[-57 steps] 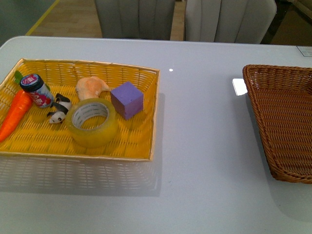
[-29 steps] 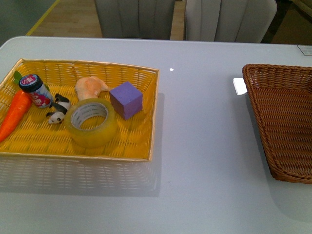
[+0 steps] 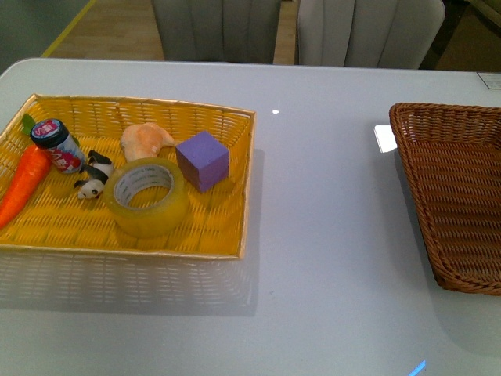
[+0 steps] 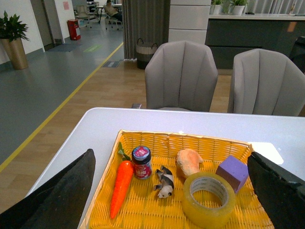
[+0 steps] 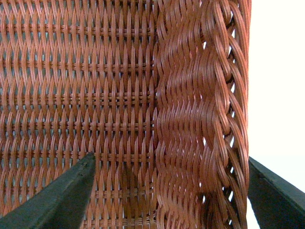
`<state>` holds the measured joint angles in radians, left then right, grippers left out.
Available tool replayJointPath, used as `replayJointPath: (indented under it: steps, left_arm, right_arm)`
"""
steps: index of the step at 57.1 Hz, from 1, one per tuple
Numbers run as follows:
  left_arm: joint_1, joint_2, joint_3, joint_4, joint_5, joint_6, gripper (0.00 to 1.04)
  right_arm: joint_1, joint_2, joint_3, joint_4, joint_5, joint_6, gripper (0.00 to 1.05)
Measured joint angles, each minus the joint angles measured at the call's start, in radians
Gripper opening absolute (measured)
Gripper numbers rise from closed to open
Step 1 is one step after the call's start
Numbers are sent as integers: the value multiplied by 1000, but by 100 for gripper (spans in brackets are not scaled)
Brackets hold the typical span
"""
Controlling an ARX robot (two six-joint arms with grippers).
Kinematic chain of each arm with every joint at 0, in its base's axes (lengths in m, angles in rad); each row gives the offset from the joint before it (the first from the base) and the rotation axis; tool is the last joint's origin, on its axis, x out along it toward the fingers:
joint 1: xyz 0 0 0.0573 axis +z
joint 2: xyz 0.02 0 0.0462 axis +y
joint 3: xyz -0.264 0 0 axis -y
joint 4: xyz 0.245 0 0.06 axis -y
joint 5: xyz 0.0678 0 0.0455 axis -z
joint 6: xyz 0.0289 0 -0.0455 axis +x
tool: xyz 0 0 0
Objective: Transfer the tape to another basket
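Hardly anything has shifted in the last second. The tape [image 3: 149, 197] lies flat where it was in the yellow basket [image 3: 248, 180], just beside the purple block [image 3: 203, 160] and the toy panda [image 3: 94, 177], so the job looks not yet begun. The one newcomer is a blue sliver [image 3: 418, 367] at the front view's bottom edge, too small to identify. The left claw [image 4: 171, 153] hangs back from the yellow basket, fingers spread wide and empty. The right claw [image 5: 170, 157] is spread the same way, close over the brown basket [image 3: 446, 112], which is cut off at the right. Neither arm shows from the front.
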<state>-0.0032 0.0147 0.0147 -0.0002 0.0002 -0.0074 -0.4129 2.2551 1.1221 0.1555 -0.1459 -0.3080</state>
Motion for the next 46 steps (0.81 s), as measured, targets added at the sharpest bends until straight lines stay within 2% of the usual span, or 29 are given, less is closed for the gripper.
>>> replayJointPath:
  steps: [14,20,25,32,46]
  left_arm:
    - [0,0,0,0,0,0,96]
    - [0,0,0,0,0,0,96]
    - [0,0,0,0,0,0,96]
    - [0,0,0,0,0,0,96]
    - [0,0,0,0,0,0,96]
  right_arm:
    - [26,-14,-5,-68,-8,-1,33]
    - [68,-51,-29,-84,-25,3,15]
    - [121,-92,-43,-84,-39,49,6]
    - [188,-123,-76,-75,-52,54,5]
    - [301,-124,-138,-40,-38,167,5]
